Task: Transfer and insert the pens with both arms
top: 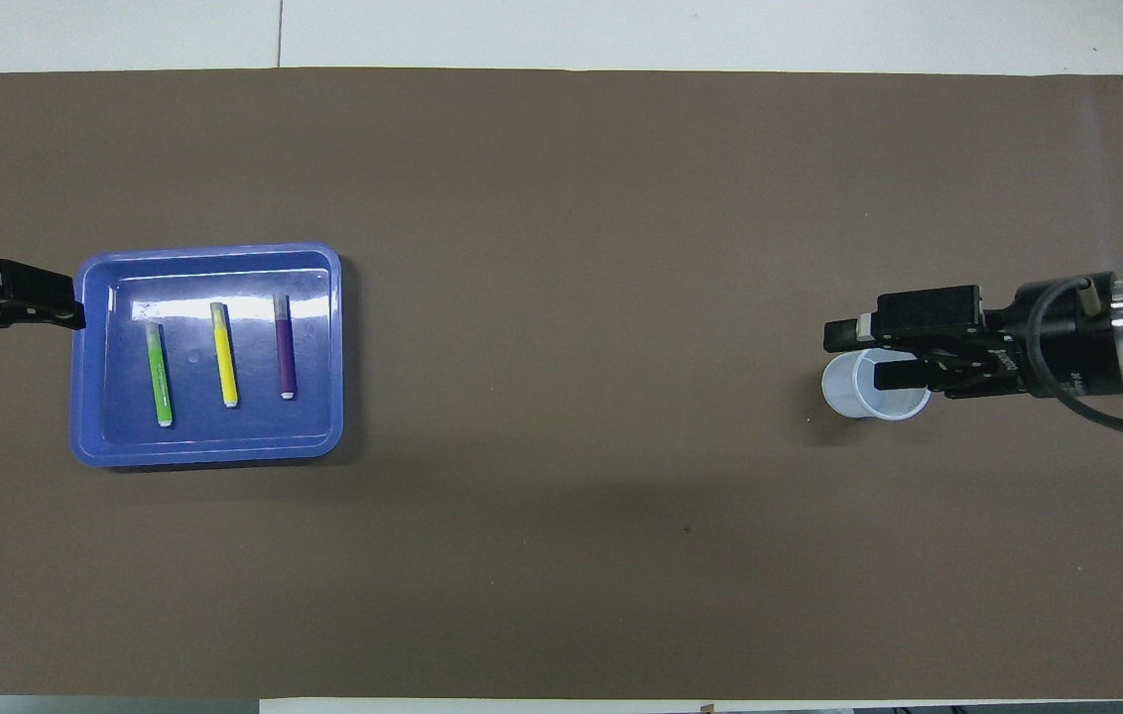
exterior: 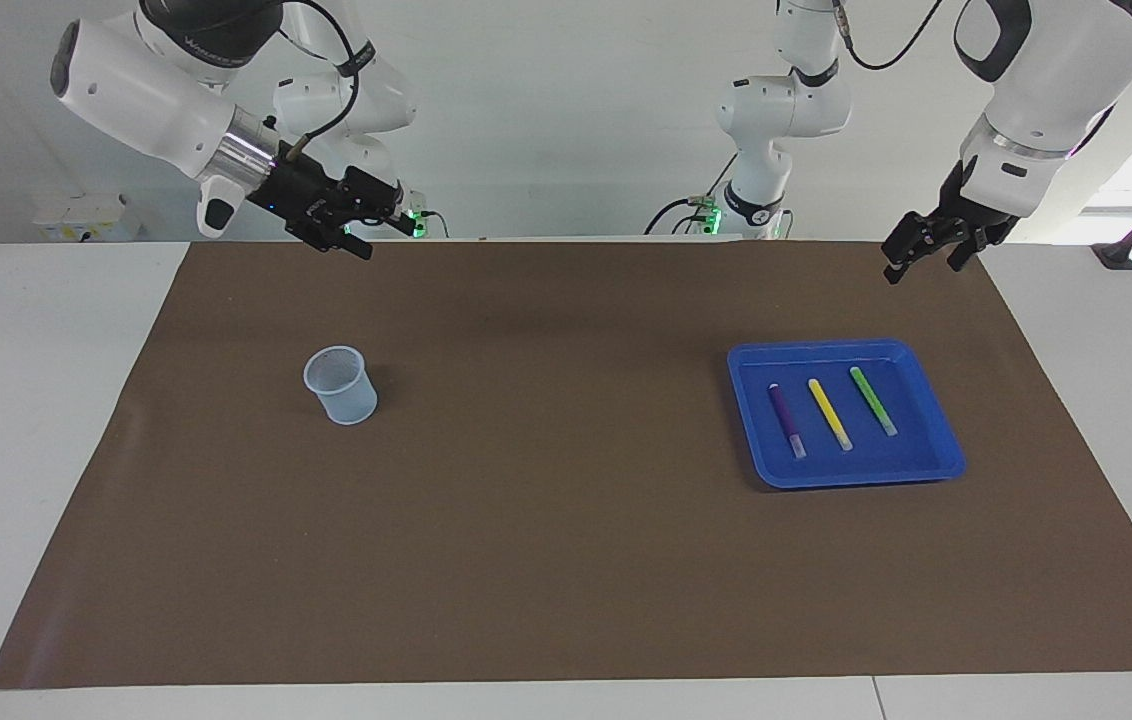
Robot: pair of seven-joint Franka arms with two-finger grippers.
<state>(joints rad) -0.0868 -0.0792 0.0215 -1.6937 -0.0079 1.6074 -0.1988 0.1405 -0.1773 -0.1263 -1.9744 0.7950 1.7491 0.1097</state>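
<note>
Three pens lie side by side in a blue tray toward the left arm's end of the table: purple, yellow and green. My left gripper hangs open in the air beside the tray's outer edge, touching nothing. My right gripper is open and empty, raised high above the mat. In the overhead view it overlaps the rim of the pale mesh cup, well clear of it.
A brown mat covers most of the white table. Two smaller white arms with green lights stand at the robots' end. The cup stands upright toward the right arm's end.
</note>
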